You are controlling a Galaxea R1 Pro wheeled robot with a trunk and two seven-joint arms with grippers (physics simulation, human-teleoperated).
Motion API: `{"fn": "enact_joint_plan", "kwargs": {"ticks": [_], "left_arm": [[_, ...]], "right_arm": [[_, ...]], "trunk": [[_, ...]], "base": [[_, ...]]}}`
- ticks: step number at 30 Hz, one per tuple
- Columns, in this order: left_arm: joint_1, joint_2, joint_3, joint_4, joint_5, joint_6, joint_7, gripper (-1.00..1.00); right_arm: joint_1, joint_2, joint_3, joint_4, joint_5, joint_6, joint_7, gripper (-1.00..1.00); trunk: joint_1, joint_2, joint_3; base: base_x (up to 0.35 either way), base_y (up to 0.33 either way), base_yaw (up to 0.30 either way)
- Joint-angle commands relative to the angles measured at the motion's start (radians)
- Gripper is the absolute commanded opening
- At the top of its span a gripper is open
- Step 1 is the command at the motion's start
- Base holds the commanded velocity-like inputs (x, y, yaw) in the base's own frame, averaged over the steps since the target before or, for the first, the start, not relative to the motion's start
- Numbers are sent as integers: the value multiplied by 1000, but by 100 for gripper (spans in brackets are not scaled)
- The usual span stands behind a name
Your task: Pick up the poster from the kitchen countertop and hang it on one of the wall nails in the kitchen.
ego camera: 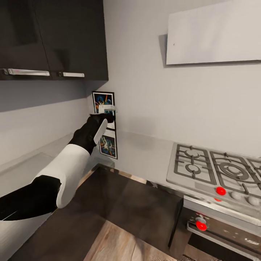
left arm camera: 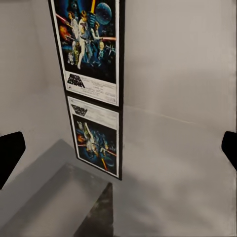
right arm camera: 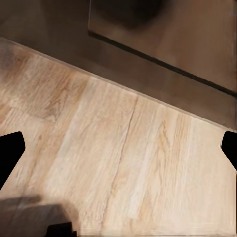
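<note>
At the corner where the two walls meet, the head view has the poster [ego camera: 104, 108] standing upright on the pale tabletop [ego camera: 145, 156], leaning against the wall, its mirror image showing in the glossy surface below it; the left gripper [ego camera: 108, 113] reaches in at about its middle height, with the steel hob [ego camera: 214, 170] well apart at four o'clock. Whether the fingers already touch the frame cannot be told from here (the wrist hides the contact). From the left wrist view, the poster [left arm camera: 91, 49] sits at eleven o'clock, off the centre line, and the fingers [left arm camera: 10, 155] stand wide apart with nothing between them. To grasp well, I judge the hand should shift until the frame's free edge lies between the fingers, then close on the edge rather than the face. From the right wrist view, the right fingers [right arm camera: 10, 153] are spread wide and empty above the wooden floor [right arm camera: 128, 163].
</note>
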Motion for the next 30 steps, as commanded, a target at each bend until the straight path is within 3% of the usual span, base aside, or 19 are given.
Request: {"fn": "enact_joint_plan", "kwargs": {"ticks": [1,6,15,30], "left_arm": [[-1,0,-2,-1,11,3,9,100],[-1,0,-2,-2,11,3,9,100],[-1,0,-3,-4,11,4,8,100],[-1,0,-3,-6,11,4,7,100]], "right_arm": [[-1,0,1,1,-1,-3,-2,100],[-1,0,1,1,-1,-3,-2,100],[0,0,1,1,1,-3,-3,100],[-1,0,1,1,1,-3,-3,100]], "trunk": [[0,-1,-1],[0,-1,1],[0,-1,2],[0,-1,6]], "base": [[0,0,-295],[0,1,-267],[158,154,-46],[68,84,-223]]}}
